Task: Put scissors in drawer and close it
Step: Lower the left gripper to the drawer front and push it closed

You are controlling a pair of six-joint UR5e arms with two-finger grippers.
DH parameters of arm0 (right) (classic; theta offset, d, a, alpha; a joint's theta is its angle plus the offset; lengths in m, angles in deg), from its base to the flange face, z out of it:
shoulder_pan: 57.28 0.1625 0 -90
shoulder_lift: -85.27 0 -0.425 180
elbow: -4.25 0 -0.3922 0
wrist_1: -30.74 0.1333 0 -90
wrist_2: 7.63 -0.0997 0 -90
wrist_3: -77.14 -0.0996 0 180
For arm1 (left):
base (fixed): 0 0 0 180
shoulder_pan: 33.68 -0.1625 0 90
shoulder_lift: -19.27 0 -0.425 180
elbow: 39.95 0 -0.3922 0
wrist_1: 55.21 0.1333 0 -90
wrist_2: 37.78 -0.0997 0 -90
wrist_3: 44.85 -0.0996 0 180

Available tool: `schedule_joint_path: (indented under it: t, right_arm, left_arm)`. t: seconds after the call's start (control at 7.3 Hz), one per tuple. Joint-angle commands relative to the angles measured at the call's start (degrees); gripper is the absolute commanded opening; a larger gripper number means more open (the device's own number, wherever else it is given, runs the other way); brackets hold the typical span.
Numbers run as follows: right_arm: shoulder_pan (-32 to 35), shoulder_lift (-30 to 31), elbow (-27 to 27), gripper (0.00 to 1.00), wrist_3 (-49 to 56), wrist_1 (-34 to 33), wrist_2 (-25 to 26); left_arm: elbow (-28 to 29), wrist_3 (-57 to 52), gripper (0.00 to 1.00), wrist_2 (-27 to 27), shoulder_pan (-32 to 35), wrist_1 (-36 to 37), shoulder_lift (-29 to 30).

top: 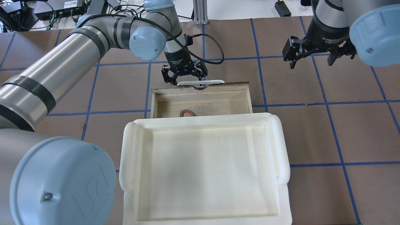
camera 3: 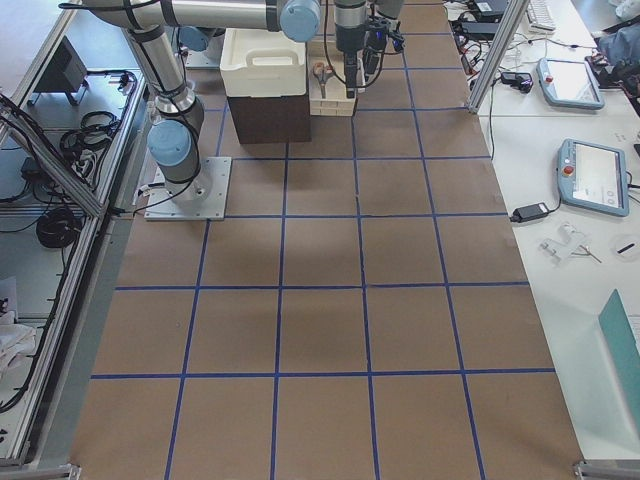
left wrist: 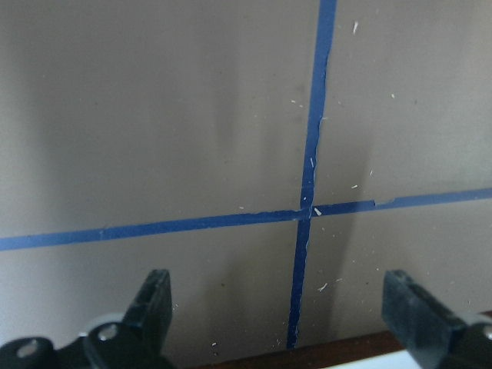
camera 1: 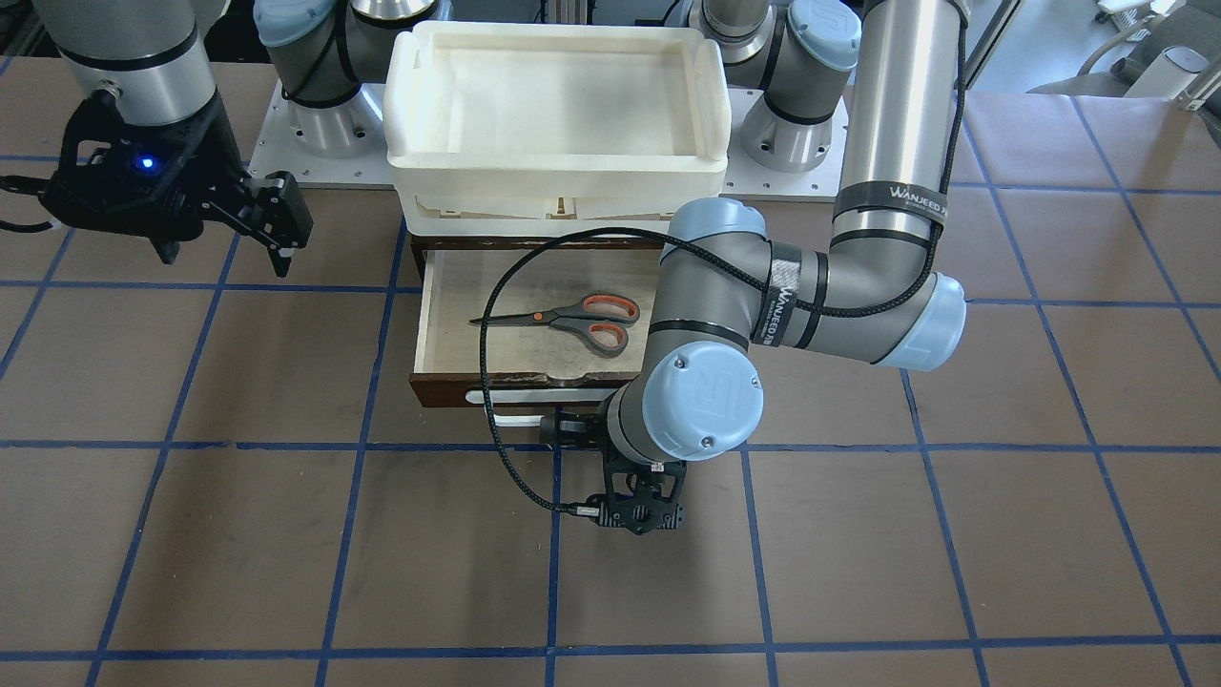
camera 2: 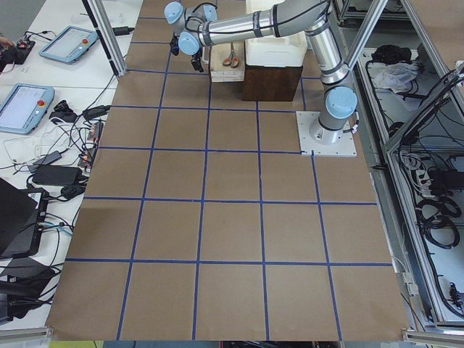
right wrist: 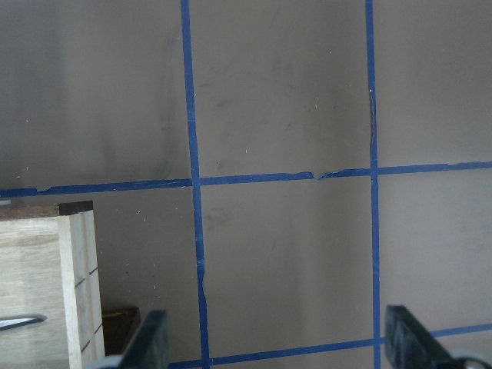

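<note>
At 6 o'clock of the wide dark-brown wooden drawer, standing open: left gripper, spread wide, empty, just beside the white bar handle. Inside, on pale plywood: small grey-handled scissors with orange-red loops, flat, blades toward 9 o'clock. Farther, at 10 o'clock: right gripper, wide, empty. Risk: off-centre push, drawer skewed and jammed. Unclear: handle contact. From overhead, scissors mostly hidden under the white plastic tray.

The drawer is pale bare plywood inside, grain showing, with a dark brown wood front and a smooth white bar handle. The scissors have dull dark metal blades and grey plastic-looking handles lined orange-red. The tray looks like matt off-white plastic. The table wears a flat brown, paper-like sheet crossed by blue tape. The left arm is satin metal tube with glossy blue-grey caps.
</note>
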Motion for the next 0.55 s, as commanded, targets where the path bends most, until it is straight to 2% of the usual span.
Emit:
schedule_joint_path:
  t: [0.0, 0.41]
  right_arm:
    - [0.0, 0.36, 0.25, 1.0, -0.11, -0.19, -0.09]
    - [-0.09, 0.36, 0.25, 1.0, -0.2, 0.07, -0.09]
  left_arm:
    - [-0.16, -0.12, 1.0, -0.05, -0.05, -2.13, -1.65]
    - [-1.56, -1.7, 1.0, -0.4, -0.22, -4.51, -3.41]
